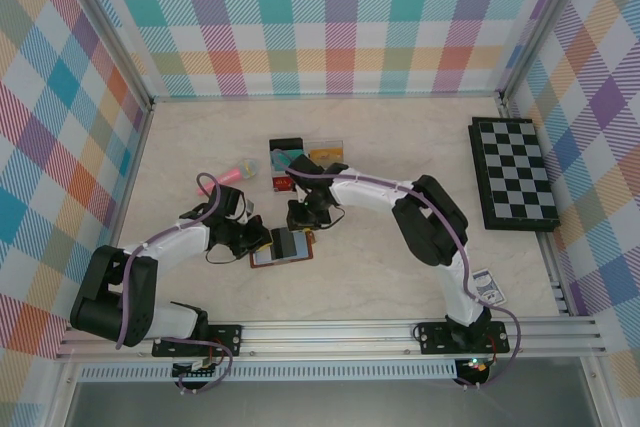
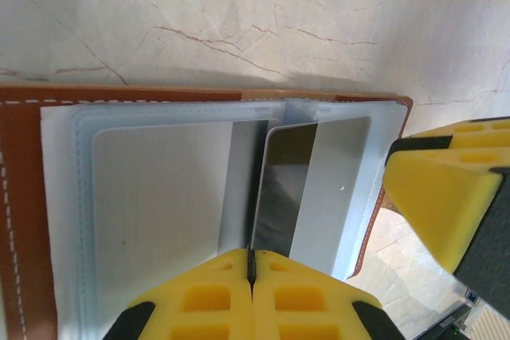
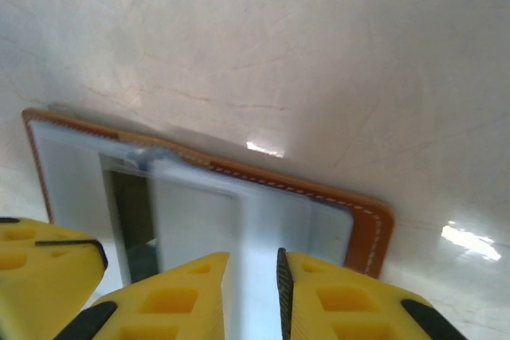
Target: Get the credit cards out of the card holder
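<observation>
1. The left gripper (image 2: 251,267) has its yellow fingers pressed flat together. They pinch the lower edge of a grey credit card (image 2: 283,189), which rises tilted out of its pocket.
2. The right gripper (image 3: 255,284) holds its fingers a narrow slit apart, open over a clear blue-white pocket page (image 3: 255,224).
3. Both grippers are at the open card holder (image 2: 24,220), whose brown leather with white stitching frames the stacked clear pages. In the left wrist view, one yellow finger of the right gripper stands at 3 o'clock of the grey credit card, just beside the holder's edge.
4. From above, the card holder lies flat on the pale marble table (image 1: 380,282), at about 8 o'clock from the table's middle. The left gripper comes in at the holder's 9 o'clock side and the right gripper at its 1 o'clock side.
5. A cluster of small coloured cards (image 1: 325,153) lies at 12 o'clock of the holder, apart from it.
6. A black-and-white chessboard (image 1: 515,175) sits at the table's 3 o'clock edge, well apart from the holder.
</observation>
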You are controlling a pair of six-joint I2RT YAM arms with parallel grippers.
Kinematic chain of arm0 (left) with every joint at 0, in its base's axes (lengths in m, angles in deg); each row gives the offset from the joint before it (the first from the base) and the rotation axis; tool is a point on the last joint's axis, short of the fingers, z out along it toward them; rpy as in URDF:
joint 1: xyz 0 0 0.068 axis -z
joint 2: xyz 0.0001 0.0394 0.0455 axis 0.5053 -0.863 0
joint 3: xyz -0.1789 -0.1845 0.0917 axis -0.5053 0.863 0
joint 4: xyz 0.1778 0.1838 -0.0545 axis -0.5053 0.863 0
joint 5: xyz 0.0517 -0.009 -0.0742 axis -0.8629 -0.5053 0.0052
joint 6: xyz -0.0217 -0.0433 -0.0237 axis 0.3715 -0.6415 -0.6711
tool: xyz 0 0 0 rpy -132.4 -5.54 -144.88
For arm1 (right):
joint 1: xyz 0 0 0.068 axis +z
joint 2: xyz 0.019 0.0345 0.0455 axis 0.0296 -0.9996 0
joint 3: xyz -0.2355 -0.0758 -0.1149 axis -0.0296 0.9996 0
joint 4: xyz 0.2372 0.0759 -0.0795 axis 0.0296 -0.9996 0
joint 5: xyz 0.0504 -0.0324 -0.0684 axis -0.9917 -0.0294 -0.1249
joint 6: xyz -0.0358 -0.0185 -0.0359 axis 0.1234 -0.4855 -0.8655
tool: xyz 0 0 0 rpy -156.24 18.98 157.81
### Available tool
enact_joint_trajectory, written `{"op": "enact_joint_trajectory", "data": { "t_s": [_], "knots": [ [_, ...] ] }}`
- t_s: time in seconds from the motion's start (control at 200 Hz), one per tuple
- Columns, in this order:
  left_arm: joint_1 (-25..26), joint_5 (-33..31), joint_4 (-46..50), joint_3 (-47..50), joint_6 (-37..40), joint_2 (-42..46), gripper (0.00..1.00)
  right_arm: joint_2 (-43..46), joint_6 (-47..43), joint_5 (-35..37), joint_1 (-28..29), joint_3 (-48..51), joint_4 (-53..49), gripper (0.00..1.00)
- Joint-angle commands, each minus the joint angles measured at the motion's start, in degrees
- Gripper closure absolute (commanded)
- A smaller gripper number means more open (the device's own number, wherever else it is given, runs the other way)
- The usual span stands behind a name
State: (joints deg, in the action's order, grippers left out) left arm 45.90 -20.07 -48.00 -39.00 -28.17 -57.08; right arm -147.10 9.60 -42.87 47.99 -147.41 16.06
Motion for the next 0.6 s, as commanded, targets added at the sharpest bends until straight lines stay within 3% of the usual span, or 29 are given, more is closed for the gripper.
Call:
{"op": "enact_joint_trajectory", "data": {
  "t_s": [0.0, 0.3, 0.595],
  "knots": [
    [-0.79, 0.09, 0.40, 0.91, 0.77, -0.60, 1.00, -0.43, -0.13, -2.67, 1.22, -1.56, -0.66, 0.80],
    [-0.98, 0.36, 0.38, 0.83, 0.06, -0.73, 1.00, -2.98, -0.31, -0.41, 1.33, -3.08, -2.88, 0.79],
    [-1.58, 3.54, -2.50, 0.39, -1.05, -2.74, 0.78, -5.48, -0.10, 0.09, 1.30, -3.33, -3.47, 0.77]
  ]
}}
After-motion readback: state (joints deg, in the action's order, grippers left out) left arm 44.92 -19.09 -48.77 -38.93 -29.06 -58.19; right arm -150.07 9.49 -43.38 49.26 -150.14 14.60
